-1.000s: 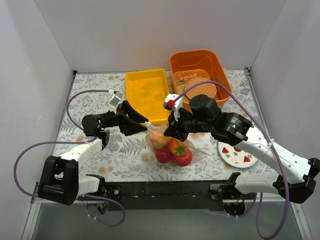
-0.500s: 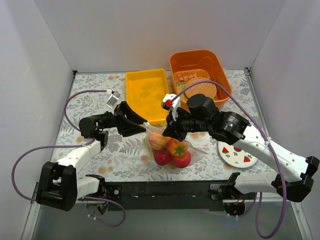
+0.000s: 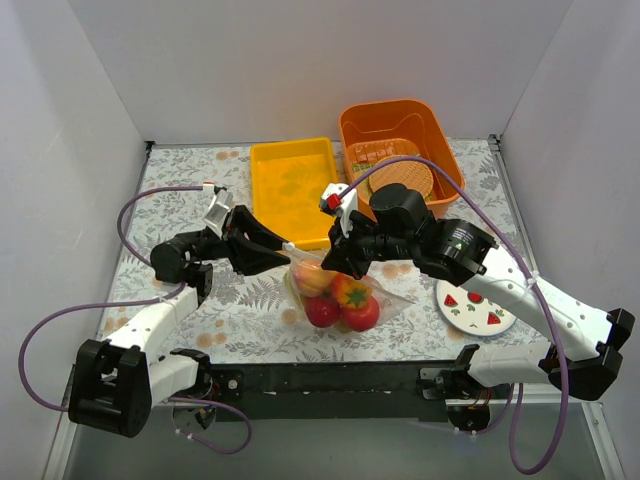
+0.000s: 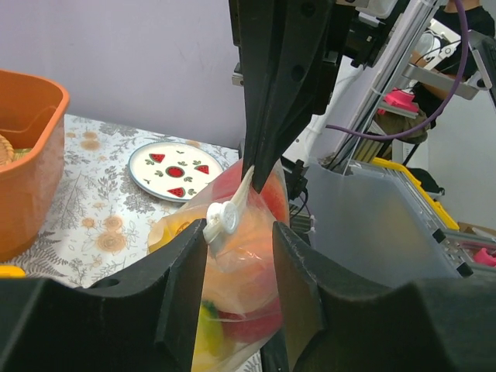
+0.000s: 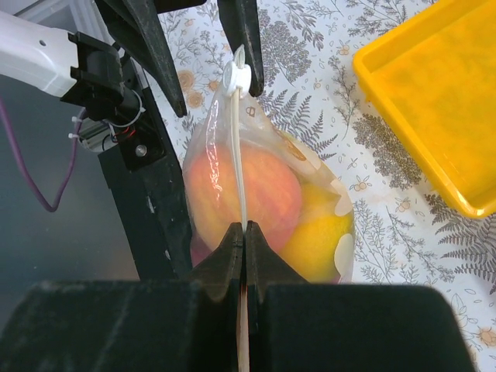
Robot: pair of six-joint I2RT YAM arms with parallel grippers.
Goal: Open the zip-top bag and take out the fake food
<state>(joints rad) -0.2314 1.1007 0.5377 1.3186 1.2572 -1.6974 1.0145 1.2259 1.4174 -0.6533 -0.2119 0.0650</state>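
Bag (image 5: 256,194) is held up by its top edge between the two arms. Its belly sags below both sets of jaws toward the table (image 3: 240,300); can't tell if it rests there.

Right gripper (image 5: 242,232): jaws pressed tight together on the zip strip (image 5: 239,155), some way along from the slider (image 5: 235,76). The strip runs straight and taut from that pinch out to the slider.

Left gripper (image 4: 238,232): jaws parted, one on either side of the slider. The slider sits just inside the gap, close against one finger and clear of the other. Not clamped.

Toy fruit (image 3: 342,300) is all inside the bag, under the jaws, with peach, yellow and red pieces pressed against the film. None is out on the table.

Handling, my guess:
- **Film:** thin, soft and slick. It would likely crumple and slide if taken by the wall.
- **Load:** looks light, but enough to drag the bag down and keep the strip tense.
- **Where to hold:** the strip and the slider are the only stiff parts, so those are the places.
- **Slider:** small and smooth. The left jaws should close squarely across it, then draw it along the strip while the right pinch anchors the edge.
- **Risk:** the slider popping out sideways from between the fingers.
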